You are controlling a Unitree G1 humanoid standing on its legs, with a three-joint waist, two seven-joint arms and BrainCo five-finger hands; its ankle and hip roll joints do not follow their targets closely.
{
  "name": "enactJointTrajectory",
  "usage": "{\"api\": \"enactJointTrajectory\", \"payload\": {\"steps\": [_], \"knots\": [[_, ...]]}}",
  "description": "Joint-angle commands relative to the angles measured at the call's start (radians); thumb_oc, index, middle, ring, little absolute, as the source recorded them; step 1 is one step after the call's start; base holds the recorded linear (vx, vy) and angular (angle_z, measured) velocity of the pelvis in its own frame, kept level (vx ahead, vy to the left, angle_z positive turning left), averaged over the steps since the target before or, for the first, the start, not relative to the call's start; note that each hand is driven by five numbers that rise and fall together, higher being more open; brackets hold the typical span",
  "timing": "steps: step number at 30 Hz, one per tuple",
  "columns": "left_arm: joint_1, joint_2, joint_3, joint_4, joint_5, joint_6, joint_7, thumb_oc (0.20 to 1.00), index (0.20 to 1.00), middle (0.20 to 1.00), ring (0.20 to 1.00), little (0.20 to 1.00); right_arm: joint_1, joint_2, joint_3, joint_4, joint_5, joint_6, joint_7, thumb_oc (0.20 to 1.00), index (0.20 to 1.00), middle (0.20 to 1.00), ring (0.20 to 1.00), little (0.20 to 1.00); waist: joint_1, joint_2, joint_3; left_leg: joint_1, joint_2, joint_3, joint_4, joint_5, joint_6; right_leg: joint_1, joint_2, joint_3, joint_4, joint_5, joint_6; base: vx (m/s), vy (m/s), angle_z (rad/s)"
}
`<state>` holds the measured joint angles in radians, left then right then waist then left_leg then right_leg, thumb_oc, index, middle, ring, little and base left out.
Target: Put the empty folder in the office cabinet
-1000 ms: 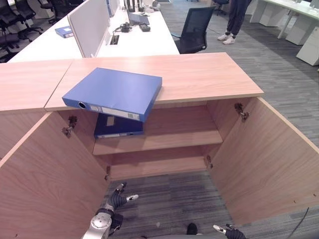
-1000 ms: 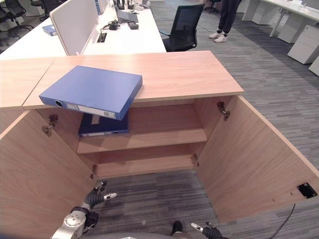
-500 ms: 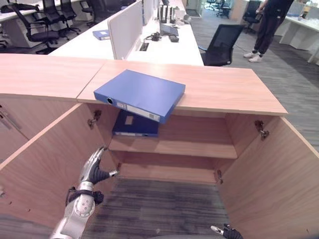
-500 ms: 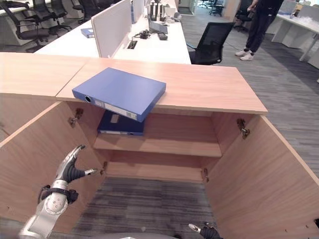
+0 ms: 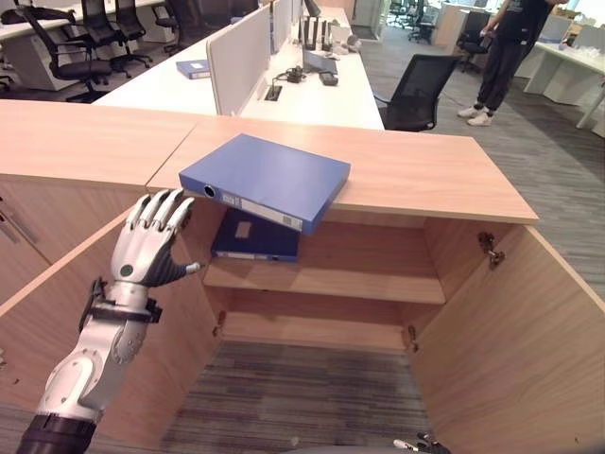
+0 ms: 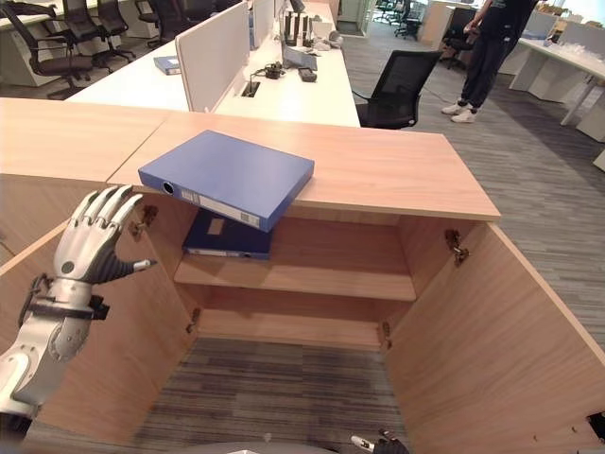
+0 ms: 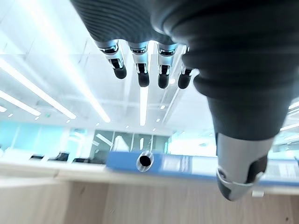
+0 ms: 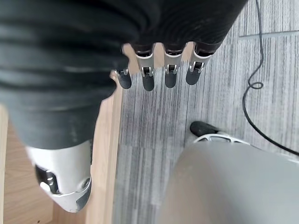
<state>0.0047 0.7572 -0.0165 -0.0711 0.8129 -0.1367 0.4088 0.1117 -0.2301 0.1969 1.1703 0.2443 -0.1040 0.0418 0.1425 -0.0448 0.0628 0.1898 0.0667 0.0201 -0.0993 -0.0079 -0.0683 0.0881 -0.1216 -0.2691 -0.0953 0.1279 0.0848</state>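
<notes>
While unheld, folder (image 5: pixel 267 179): flat on counter (image 5: pixel 425 170), spine corner overhanging cabinet (image 5: pixel 331 274).
Handling: stiff, light, smooth.
Hold: overhanging spine edge.
Left hand (image 5: pixel 148 242): raised, fingers spread, empty.
Right hand (image 8: pixel 159 77): relaxed, empty.

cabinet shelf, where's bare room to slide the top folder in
The upper shelf is bare from the dark folder lying at its left end across to the right wall. The lower shelf is bare along its whole width. The left end is crowded: the blue folder overhangs it, with the open left hand just beside.
</notes>
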Motion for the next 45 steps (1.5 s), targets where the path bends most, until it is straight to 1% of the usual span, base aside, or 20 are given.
{"api": "enactJointTrajectory", "payload": {"steps": [1, 3, 7, 9, 10, 12, 13, 19, 25, 32, 45], "knots": [[-0.159, 0.078, -0.057, 0.038, 0.036, -0.017, 0.043, 1.0, 1.0, 1.0, 1.0, 1.0, -0.09, -0.038, 0.044, -0.023, -0.038, -0.029, -0.002, 1.0, 1.0, 1.0, 1.0, 1.0, -0.037, 0.042, 0.027, -0.03, 0.037, -0.026, 0.012, -0.033, -0.047, 0.086, -0.007, 0.032, 0.03, -0.147, 0.079, 0.02, 0.012, -0.07], [-0.2, 0.073, -0.098, 0.103, 0.039, 0.0, 0.06, 1.0, 1.0, 1.0, 1.0, 1.0, -0.088, -0.039, 0.041, -0.019, -0.036, -0.032, -0.006, 1.0, 1.0, 1.0, 1.0, 1.0, -0.052, 0.051, 0.025, -0.026, 0.04, -0.018, 0.012, -0.034, -0.049, 0.085, -0.006, 0.039, 0.031, -0.15, 0.078, 0.03, 0.013, -0.09], [-0.259, 0.062, -0.147, 0.178, 0.04, 0.026, 0.072, 1.0, 1.0, 1.0, 1.0, 1.0, -0.083, -0.044, 0.033, -0.011, -0.034, -0.034, -0.017, 1.0, 1.0, 1.0, 1.0, 1.0, -0.079, 0.059, 0.023, -0.017, 0.042, -0.008, 0.012, -0.035, -0.05, 0.087, -0.004, 0.046, 0.026, -0.149, 0.078, 0.02, 0.008, -0.14], [-0.283, 0.061, -0.165, 0.198, 0.043, 0.031, 0.076, 1.0, 1.0, 1.0, 1.0, 1.0, -0.083, -0.044, 0.029, -0.008, -0.033, -0.034, -0.019, 1.0, 1.0, 1.0, 1.0, 1.0, -0.082, 0.059, 0.023, -0.015, 0.043, -0.004, 0.012, -0.036, -0.05, 0.089, -0.005, 0.048, 0.024, -0.148, 0.079, 0.02, 0.004, -0.06], [-0.307, 0.06, -0.186, 0.225, 0.053, 0.044, 0.076, 1.0, 1.0, 1.0, 1.0, 1.0, -0.08, -0.047, 0.028, -0.004, -0.032, -0.035, -0.023, 1.0, 1.0, 1.0, 1.0, 1.0, -0.095, 0.062, 0.02, -0.013, 0.043, 0.002, 0.012, -0.038, -0.051, 0.089, -0.005, 0.054, 0.021, -0.147, 0.08, 0.03, 0.011, -0.06], [-0.331, 0.061, -0.207, 0.241, 0.06, 0.046, 0.076, 1.0, 1.0, 1.0, 1.0, 1.0, -0.079, -0.048, 0.025, -0.002, -0.032, -0.037, -0.025, 1.0, 1.0, 1.0, 1.0, 1.0, -0.097, 0.063, 0.02, -0.012, 0.043, 0.006, 0.012, -0.039, -0.052, 0.09, -0.006, 0.057, 0.02, -0.147, 0.081, 0.03, 0.011, -0.05], [-0.353, 0.065, -0.224, 0.264, 0.066, 0.056, 0.075, 1.0, 1.0, 1.0, 1.0, 1.0, -0.078, -0.052, 0.026, -0.001, -0.033, -0.037, -0.028, 1.0, 1.0, 1.0, 1.0, 1.0, -0.108, 0.064, 0.019, -0.011, 0.043, 0.012, 0.012, -0.041, -0.051, 0.089, -0.006, 0.06, 0.019, -0.147, 0.083, 0.02, 0.007, -0.05], [-0.411, 0.069, -0.271, 0.332, 0.075, 0.075, 0.079, 1.0, 1.0, 1.0, 1.0, 1.0, -0.076, -0.056, 0.017, 0.0, -0.031, -0.042, -0.037, 1.0, 1.0, 1.0, 1.0, 1.0, -0.122, 0.062, 0.019, -0.003, 0.044, 0.029, 0.012, -0.048, -0.051, 0.087, -0.006, 0.073, 0.018, -0.145, 0.086, 0.01, 0.011, -0.11], [-0.457, 0.085, -0.278, 0.361, 0.068, 0.091, 0.078, 1.0, 1.0, 1.0, 1.0, 1.0, -0.066, -0.06, 0.011, 0.011, -0.037, -0.038, -0.038, 1.0, 1.0, 1.0, 1.0, 1.0, -0.131, 0.055, 0.016, 0.005, 0.043, 0.044, 0.012, -0.056, -0.05, 0.087, -0.007, 0.084, 0.016, -0.143, 0.089, 0.01, 0.008, -0.05], [-0.471, 0.098, -0.283, 0.376, 0.063, 0.096, 0.075, 1.0, 1.0, 1.0, 1.0, 1.0, -0.058, -0.058, 0.006, 0.02, -0.041, -0.032, -0.039, 1.0, 1.0, 1.0, 1.0, 1.0, -0.139, 0.048, 0.015, 0.014, 0.044, 0.059, 0.012, -0.061, -0.049, 0.088, -0.006, 0.097, 0.015, -0.143, 0.09, 0.01, 0.014, -0.1], [-0.488, 0.088, -0.305, 0.451, 0.041, 0.11, 0.07, 1.0, 1.0, 1.0, 1.0, 1.0, -0.059, -0.065, -0.003, 0.013, -0.036, -0.033, -0.042, 1.0, 1.0, 1.0, 1.0, 1.0, -0.148, 0.04, 0.019, 0.021, 0.041, 0.069, 0.012, -0.066, -0.046, 0.085, -0.006, 0.109, 0.021, -0.141, 0.091, 0.0, 0.005, -0.02]]}}
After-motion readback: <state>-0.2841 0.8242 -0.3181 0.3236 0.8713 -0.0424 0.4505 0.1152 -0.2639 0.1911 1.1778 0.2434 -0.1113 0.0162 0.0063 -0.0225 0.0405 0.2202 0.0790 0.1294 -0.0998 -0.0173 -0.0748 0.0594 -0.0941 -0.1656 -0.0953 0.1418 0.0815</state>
